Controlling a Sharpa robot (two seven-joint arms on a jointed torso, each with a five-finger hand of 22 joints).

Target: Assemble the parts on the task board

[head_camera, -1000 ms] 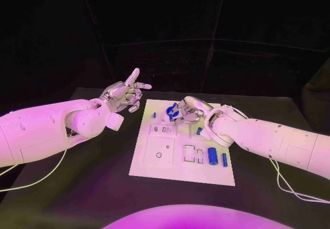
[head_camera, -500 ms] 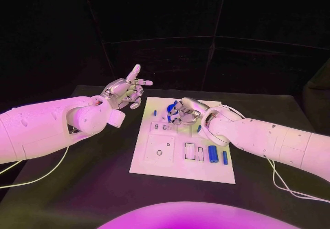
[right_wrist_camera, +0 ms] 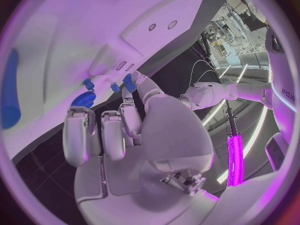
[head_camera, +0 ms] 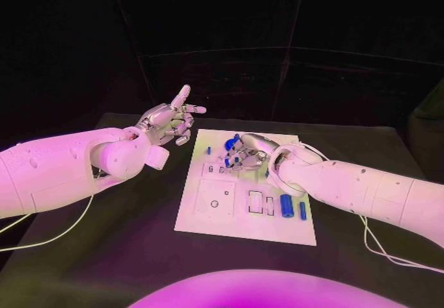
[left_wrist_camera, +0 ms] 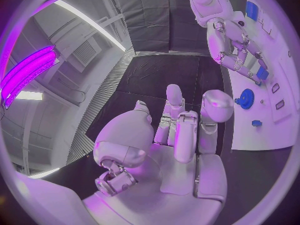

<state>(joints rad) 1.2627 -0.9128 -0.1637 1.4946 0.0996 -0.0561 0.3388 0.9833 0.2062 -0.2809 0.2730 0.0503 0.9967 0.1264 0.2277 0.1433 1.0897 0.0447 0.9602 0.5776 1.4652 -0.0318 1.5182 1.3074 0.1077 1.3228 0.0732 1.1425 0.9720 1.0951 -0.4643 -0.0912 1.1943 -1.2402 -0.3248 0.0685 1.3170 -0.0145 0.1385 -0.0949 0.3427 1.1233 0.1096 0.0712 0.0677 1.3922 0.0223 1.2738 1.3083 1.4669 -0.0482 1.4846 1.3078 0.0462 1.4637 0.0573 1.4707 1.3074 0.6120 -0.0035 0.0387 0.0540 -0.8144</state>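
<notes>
Reaching over the far part of the task board [head_camera: 242,224], the right hand [head_camera: 245,152] has its fingers [right_wrist_camera: 80,135] curled down close around a small blue part [right_wrist_camera: 129,82], which it pinches just above the board's surface; the right wrist view shows a blue gear [right_wrist_camera: 82,99] lying on the board right beside those fingers, with two smaller blue pieces near it. The white board lies in the middle of the black bench [head_camera: 111,256], and nearer the robot on it lie two blue cylinders [head_camera: 287,208] side by side, next to pale rectangular slots. The left hand [head_camera: 169,122] is raised off the bench to the left of the board's far corner, holding nothing, its fingers [left_wrist_camera: 185,135] spread loosely with one pointing upward and away. From the left wrist view, the right hand [left_wrist_camera: 234,50] is seen bent over the board, and the gear [left_wrist_camera: 246,99] sits close below it with a small blue piece beside.
</notes>
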